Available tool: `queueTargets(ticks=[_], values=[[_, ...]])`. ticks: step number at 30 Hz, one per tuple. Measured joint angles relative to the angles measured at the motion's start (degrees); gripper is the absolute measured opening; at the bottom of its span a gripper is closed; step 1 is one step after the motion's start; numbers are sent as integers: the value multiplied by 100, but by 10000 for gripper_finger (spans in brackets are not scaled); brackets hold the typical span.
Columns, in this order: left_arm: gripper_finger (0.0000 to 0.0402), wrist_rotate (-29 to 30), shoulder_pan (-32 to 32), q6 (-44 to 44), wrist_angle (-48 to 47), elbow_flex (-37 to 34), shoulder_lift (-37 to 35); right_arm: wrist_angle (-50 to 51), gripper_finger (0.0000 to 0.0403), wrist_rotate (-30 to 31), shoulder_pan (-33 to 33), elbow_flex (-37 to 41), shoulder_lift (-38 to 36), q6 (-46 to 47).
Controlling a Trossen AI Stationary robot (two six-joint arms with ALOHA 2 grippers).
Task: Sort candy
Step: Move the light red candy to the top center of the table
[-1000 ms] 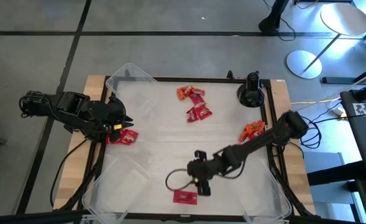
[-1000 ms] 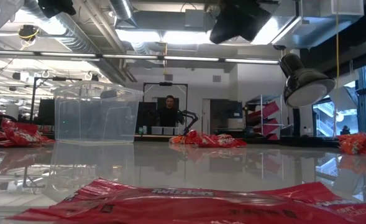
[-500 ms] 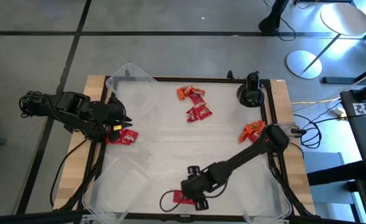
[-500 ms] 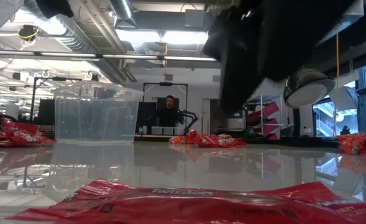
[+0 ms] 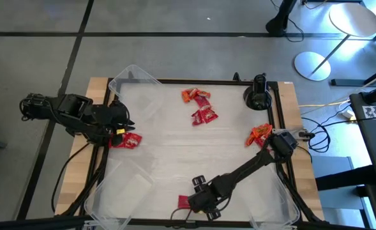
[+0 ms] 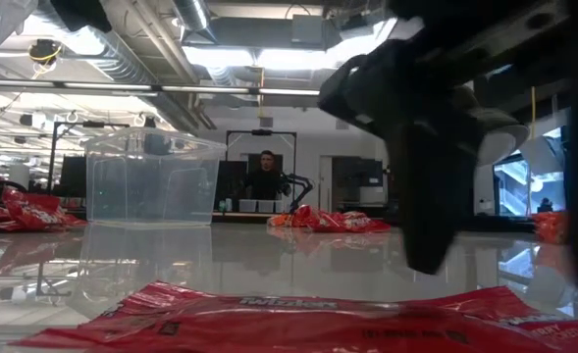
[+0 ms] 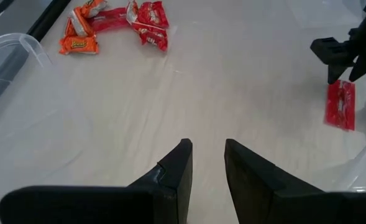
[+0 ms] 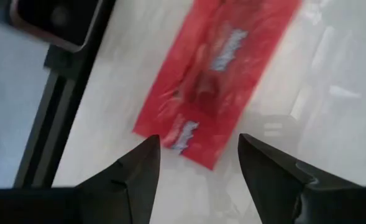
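Candy bar (image 8: 217, 74) lengthwise before right hand (image 8: 198, 168)

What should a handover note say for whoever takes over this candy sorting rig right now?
Right end effector: open, low over the flat red packet at the table's near edge, not gripping yet.
Left end effector: parked at the left edge, narrowly open, empty, beside a red candy pile.
Other candy: orange and red pieces and red packets at the far middle, an orange pile on the right.
Clear bin: looks empty.
Done: nothing visibly sorted. Left: everything.
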State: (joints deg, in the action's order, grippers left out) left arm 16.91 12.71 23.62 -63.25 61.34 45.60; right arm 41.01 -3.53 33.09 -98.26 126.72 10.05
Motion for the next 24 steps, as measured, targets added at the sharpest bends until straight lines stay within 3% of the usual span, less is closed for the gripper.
queueTargets(ticks=[9, 12, 16, 22, 24], values=[[86, 0, 0, -2, -53, 0, 1, 106, 213, 272, 43, -16, 179, -357], [86, 0, 0, 0, -67, 0, 1, 105, 196, 387, 43, -33, 238, -415], [86, 0, 0, 0, -85, 0, 1, 106, 138, 383, 34, -52, 246, -410], [86, 1, 0, -2, -85, 0, 1, 308, 17, 424, -55, -313, 290, -271], [86, 2, 1, -2, -85, 0, 0, 448, 9, 449, -122, -436, 293, -124]])
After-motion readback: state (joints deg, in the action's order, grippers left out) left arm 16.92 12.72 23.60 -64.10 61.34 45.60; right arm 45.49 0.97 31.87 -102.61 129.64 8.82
